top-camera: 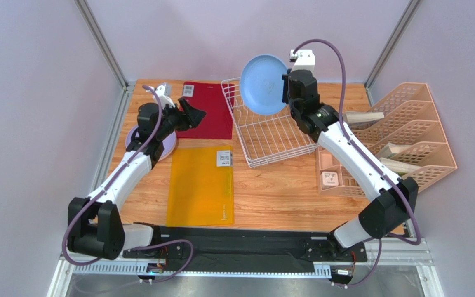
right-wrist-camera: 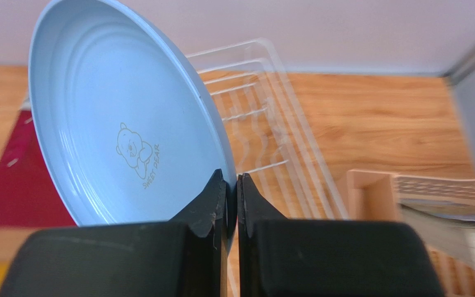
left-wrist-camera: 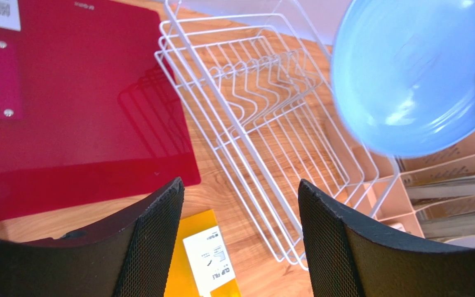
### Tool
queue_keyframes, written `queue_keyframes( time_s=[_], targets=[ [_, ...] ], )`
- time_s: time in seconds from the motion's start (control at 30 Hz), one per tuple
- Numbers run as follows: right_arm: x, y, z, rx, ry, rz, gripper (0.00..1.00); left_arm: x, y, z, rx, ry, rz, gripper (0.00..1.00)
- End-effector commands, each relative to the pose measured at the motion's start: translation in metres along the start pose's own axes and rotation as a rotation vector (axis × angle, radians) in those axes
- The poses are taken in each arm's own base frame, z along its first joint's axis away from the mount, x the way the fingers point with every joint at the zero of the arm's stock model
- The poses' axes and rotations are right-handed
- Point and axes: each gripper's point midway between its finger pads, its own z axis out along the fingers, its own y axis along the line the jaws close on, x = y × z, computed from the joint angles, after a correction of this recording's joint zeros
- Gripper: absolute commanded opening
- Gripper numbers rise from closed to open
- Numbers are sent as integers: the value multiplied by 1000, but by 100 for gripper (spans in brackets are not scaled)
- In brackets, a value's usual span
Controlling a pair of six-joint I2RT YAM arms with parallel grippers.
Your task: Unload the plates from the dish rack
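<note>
Light-blue plastic is pinched at one spot only: the right gripper (right-wrist-camera: 229, 189) has its fingers pressed together on the rim of the light blue plate (top-camera: 263, 75). The plate hangs tilted on edge in the air over the far left corner of the white wire dish rack (top-camera: 271, 133). No other plate shows between the rack's prongs, so this looks like the last one to come out. The left gripper (left-wrist-camera: 240, 192) hovers with its fingers apart and nothing between them, over the near edge of the red folder (top-camera: 212, 111) and facing the rack. Just behind it a lavender plate (top-camera: 168, 148) lies flat on the table, mostly hidden by the arm. To carry this step off well, the plate should probably go up enough to clear the rack's raised side before it travels left. A slow move suits it, since such a narrow hold on a smooth rim (the printed bear faces the wrist camera) could let the plate swing or slip. Turning it flat and low before letting go would save it from rolling. Whether it is meant for the table or the waiting left fingers, I cannot tell. The wood-grain tabletop (top-camera: 283, 192) also bears a yellow folder (top-camera: 200, 185) near the arms and a peach lattice file organiser (top-camera: 407, 142) holding papers at the right. Pale lilac walls with metal corner posts close the cell in.
</note>
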Motion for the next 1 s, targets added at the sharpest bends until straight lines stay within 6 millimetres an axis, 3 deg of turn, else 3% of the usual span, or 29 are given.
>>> queue_keyframes(
  time_s=[0.0,0.3,0.6,0.67,0.8,0.87,0.97],
  targets=[
    [18,54,-25,-324,75,197,0,-6,-21,-12,85,-39,21,74],
    [48,100,-38,-556,175,295,0,-2,-31,-14,147,-70,1,74],
    [66,120,-40,-640,232,332,0,15,-33,6,145,-36,5,72],
    [73,124,-39,-653,247,337,0,19,-33,12,141,-28,12,58],
    [84,125,-37,-653,266,333,0,26,-22,18,94,2,10,0],
    [88,125,-36,-651,274,332,0,27,-18,17,69,1,20,0],
    [91,126,-32,-641,279,332,25,27,-5,12,-2,-4,42,0]
  ],
)
